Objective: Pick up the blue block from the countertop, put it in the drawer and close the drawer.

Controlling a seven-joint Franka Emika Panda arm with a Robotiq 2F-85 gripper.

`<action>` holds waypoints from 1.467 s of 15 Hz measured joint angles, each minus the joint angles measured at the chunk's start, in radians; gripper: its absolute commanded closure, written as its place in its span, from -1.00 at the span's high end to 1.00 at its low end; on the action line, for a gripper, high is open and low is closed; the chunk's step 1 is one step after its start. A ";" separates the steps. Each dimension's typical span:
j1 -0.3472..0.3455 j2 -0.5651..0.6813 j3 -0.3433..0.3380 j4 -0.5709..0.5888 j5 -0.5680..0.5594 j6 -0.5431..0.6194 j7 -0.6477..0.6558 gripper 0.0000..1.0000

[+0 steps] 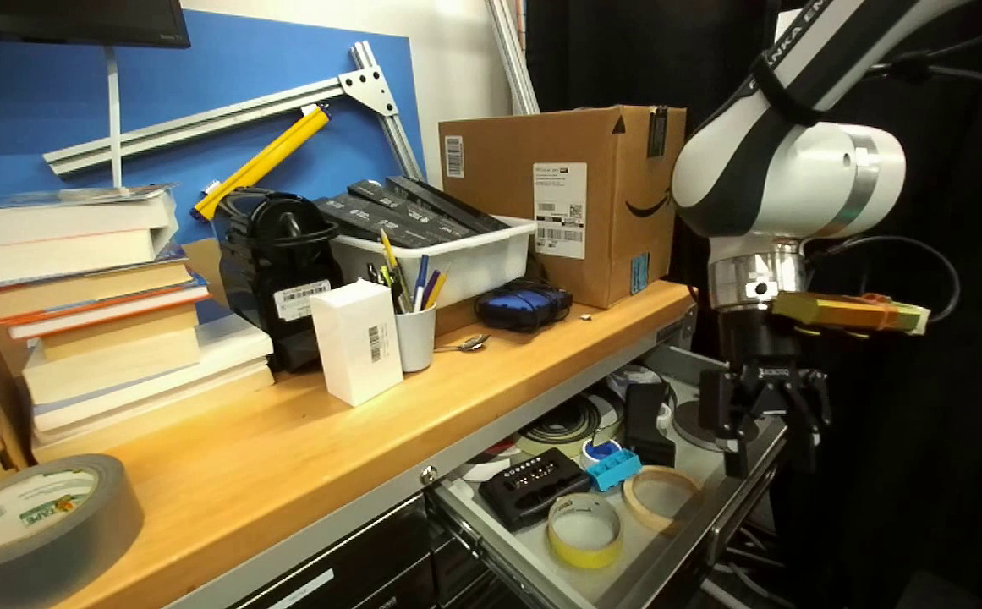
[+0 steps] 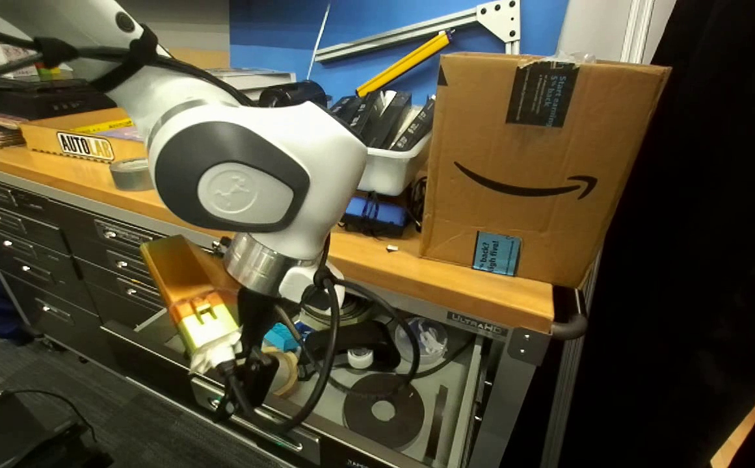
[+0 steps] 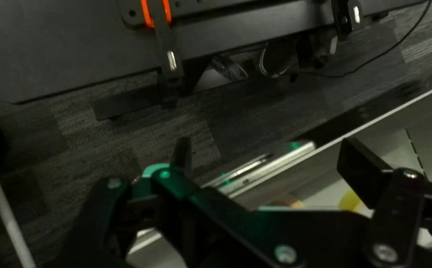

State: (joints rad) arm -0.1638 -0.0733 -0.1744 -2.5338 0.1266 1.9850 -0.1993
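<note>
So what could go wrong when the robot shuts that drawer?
The open gripper is close to the front of the drawer, so it might snag there while pushing. A hard shove could slide the light-blue block into the yellow tape roll. The bulky black object inside might catch under the countertop; I can't tell its height.

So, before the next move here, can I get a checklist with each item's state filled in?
Closing the drawer seems likely next, so check:
1. The blue block is inside: ok, it lies next to a black device.
2. The claw is open and holds nothing: ok.
3. The claw has contact for a push: cannot tell, it hangs near the handle, but touch is not visible.
4. The arm's cable is clear of the handle: cannot tell, they overlap in an exterior view.
5. The contents fit under the countertop: cannot tell.
6. The drawer is shut: not ok, it stands pulled out.
</note>
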 measured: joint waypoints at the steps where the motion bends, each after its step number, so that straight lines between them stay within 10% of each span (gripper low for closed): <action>1: -0.012 0.003 -0.013 -0.008 -0.017 -0.022 -0.006 1.00; 8: -0.058 0.119 -0.052 -0.021 -0.035 -0.005 0.002 1.00; 22: 0.058 0.193 0.125 -0.044 0.277 0.791 0.157 1.00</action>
State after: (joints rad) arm -0.1057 0.1196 -0.0493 -2.5779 0.4036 2.7761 -0.0423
